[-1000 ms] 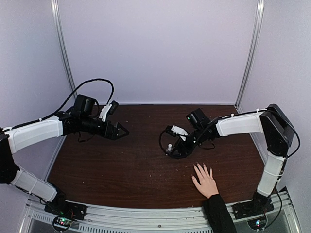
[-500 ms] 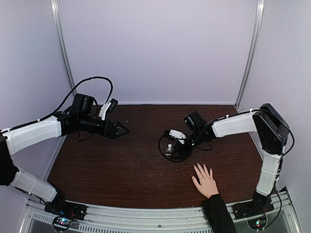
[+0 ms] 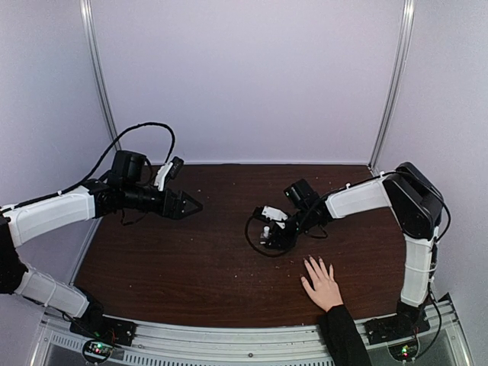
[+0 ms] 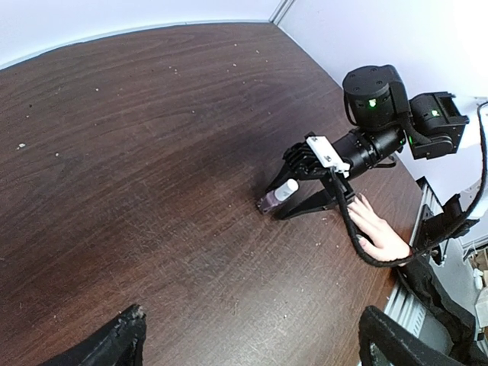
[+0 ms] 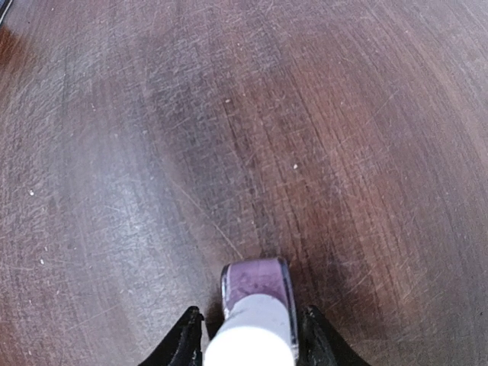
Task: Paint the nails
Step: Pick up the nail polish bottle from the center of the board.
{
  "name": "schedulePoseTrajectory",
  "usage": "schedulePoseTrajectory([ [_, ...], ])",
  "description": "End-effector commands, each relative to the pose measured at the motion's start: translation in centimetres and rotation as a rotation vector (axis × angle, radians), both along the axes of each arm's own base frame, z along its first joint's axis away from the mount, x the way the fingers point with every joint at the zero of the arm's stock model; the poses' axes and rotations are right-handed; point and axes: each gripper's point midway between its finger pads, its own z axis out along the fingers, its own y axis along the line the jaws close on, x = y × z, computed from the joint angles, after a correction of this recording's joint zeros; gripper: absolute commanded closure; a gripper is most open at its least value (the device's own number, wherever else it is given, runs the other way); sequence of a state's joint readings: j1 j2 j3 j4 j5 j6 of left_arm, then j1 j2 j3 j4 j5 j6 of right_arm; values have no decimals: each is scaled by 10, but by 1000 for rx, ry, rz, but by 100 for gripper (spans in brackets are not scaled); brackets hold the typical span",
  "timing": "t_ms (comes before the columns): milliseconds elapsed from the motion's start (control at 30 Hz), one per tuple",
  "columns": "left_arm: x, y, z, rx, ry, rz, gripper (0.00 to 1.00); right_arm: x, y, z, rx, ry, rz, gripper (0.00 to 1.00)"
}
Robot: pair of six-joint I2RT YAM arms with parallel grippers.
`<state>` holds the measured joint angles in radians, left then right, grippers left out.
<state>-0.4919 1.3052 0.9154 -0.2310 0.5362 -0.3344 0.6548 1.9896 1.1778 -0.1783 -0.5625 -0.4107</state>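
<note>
A light-skinned hand [image 3: 323, 286] with spread fingers and a black sleeve lies flat near the table's front edge; it also shows in the left wrist view [image 4: 379, 232]. Its nails are visible at the fingertips. A small clear bottle [image 3: 265, 231] with purple liquid and a pale cap stands upright left of and beyond the hand. My right gripper [image 3: 270, 235] is low on the table, its jaws straddling the bottle [image 5: 255, 293] with a thin gap on each side. My left gripper [image 3: 191, 204] is open and empty, raised over the far left of the table.
A black cable [image 3: 254, 242] loops from the right wrist down beside the bottle and passes close to the hand's fingers [image 4: 352, 229]. The dark wooden table [image 3: 191, 267] is walled by pale panels. Metal rails run along the front edge.
My right gripper has come down so its fingers now flank the bottle. The left gripper has stayed in place. The hand and bottle have not moved.
</note>
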Motion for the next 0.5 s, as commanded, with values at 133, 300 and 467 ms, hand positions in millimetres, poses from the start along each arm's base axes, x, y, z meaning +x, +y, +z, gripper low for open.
schedulePoseTrajectory([
  [133, -1, -8, 15, -74, -35, -17, 3, 12, 12, 8, 32, -49, 10, 71],
  [300, -4, -9, 18, -92, -44, -26, 2, 7, 16, 31, 67, -20, 16, 81],
  [467, -9, -8, 29, -92, -103, -61, 3, -17, 25, 93, 213, 18, 45, 88],
])
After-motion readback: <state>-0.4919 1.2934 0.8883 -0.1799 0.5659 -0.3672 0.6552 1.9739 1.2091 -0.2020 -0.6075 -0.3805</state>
